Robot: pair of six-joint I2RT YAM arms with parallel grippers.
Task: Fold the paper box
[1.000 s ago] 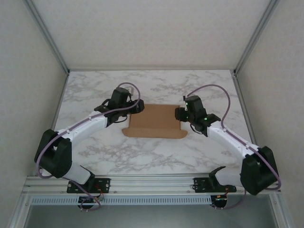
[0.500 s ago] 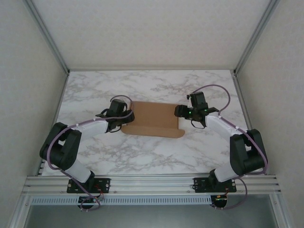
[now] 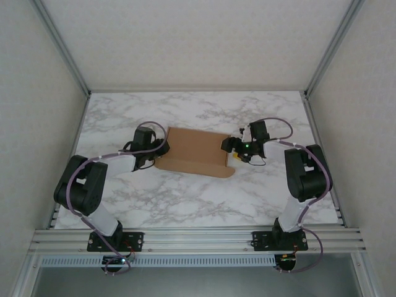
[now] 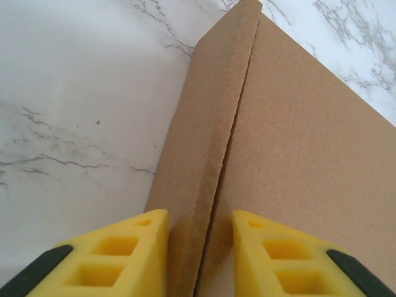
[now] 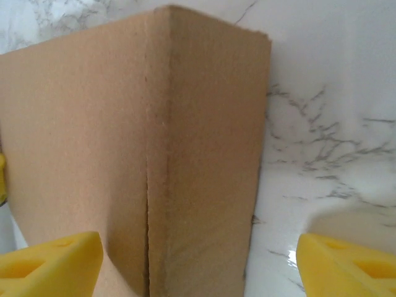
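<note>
Box [image 3: 195,151] lies mid-table [image 3: 185,204] between the two arms, folded shallow, its near edge sloping down to the right. Purple cables [image 3: 278,122] loop over both wrists; grey walls close in three sides.

Left gripper [image 3: 162,148] at the box's left end: yellow fingers [image 4: 124,260] narrow, a raised side flap's edge between them. Cannot tell whether it is pinched.

Right gripper [image 3: 228,146] at the right end: fingers [image 5: 49,260] wide, astride the folded corner, not touching it.

Against a second ago: box has moved left and skewed, and both arms have dropped low with elbows folded.
</note>
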